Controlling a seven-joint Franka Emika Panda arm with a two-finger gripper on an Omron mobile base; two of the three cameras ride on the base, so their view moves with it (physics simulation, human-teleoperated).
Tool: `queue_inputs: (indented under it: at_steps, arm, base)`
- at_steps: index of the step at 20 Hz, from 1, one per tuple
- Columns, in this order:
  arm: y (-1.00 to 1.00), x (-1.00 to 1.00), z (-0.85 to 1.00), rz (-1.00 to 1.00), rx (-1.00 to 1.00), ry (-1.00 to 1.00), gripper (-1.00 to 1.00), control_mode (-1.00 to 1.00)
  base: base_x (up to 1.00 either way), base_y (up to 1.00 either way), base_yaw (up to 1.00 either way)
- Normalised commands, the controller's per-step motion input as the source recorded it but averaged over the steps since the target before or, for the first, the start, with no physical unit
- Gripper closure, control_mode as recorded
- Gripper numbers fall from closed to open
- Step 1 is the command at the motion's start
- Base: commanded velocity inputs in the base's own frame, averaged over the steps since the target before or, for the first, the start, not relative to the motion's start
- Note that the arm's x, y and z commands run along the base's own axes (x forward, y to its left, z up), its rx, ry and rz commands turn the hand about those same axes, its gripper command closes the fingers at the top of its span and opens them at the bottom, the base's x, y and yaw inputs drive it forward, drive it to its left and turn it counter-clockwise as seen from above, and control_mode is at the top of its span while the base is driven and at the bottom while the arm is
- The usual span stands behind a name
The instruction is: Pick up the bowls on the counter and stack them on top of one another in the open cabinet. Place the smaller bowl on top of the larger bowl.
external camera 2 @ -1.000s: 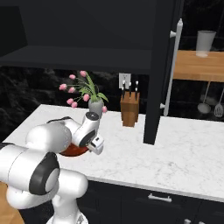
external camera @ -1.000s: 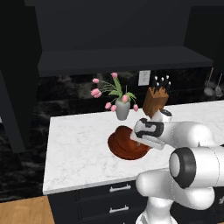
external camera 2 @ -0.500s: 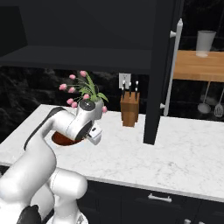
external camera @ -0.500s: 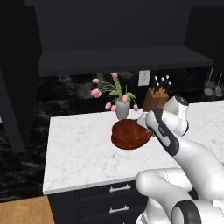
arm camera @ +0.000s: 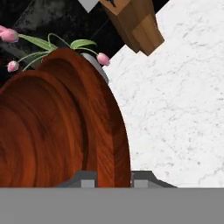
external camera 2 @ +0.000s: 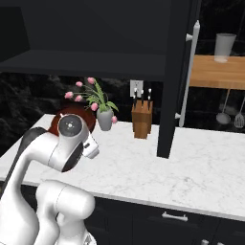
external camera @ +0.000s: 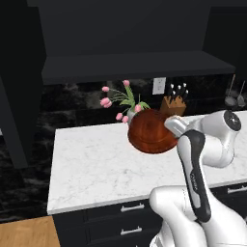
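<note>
A wide, glossy reddish-brown wooden bowl, the larger bowl [external camera: 150, 131], hangs tilted above the white marble counter [external camera: 91, 164], just in front of the flower vase. My gripper [external camera: 169, 127] is shut on its right rim. In the hand view the bowl [arm camera: 57, 131] covers the left half, and its rim runs down between my fingertips, with the gripper [arm camera: 113, 177] clamped on it. From the right, a bit of the bowl [external camera 2: 72, 112] peeks out above my arm. The open cabinet [external camera: 135, 65] is the black compartment above, its dark shelf board bare. The smaller bowl is inside the larger one.
A grey vase of pink tulips [external camera: 126, 103] stands right behind the bowl, and a wooden knife block [external camera: 173, 102] is to its right by the wall. A tall black cabinet door [external camera 2: 174, 76] hangs open over the counter's right part. Navy drawers [external camera: 125, 210] run below the counter edge.
The bowl has left the counter and risen steadily with my gripper. It has tipped more on edge and now sits level with the tulips.
</note>
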Motion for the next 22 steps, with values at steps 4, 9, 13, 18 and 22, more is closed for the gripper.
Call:
queue_inputs:
  at_steps: [4,9,13,18,22]
  arm:
    - [-0.10,-0.83,1.00,-0.06,0.09,-0.23,1.00,-1.00]
    - [-0.08,-0.63,1.00,-0.04,0.13,-0.11,1.00,-1.00]
    - [-0.01,-0.06,1.00,-0.10,0.08,-0.10,1.00,-1.00]
    - [-0.03,0.75,0.97,-0.15,0.10,0.01,1.00,-1.00]
    - [-0.09,1.00,0.71,-0.13,0.14,0.01,1.00,-1.00]
  base:
    - [0.00,0.00,0.00]
    - [0.00,0.00,0.00]
    - [0.00,0.00,0.00]
    - [0.00,0.00,0.00]
    - [0.00,0.00,0.00]
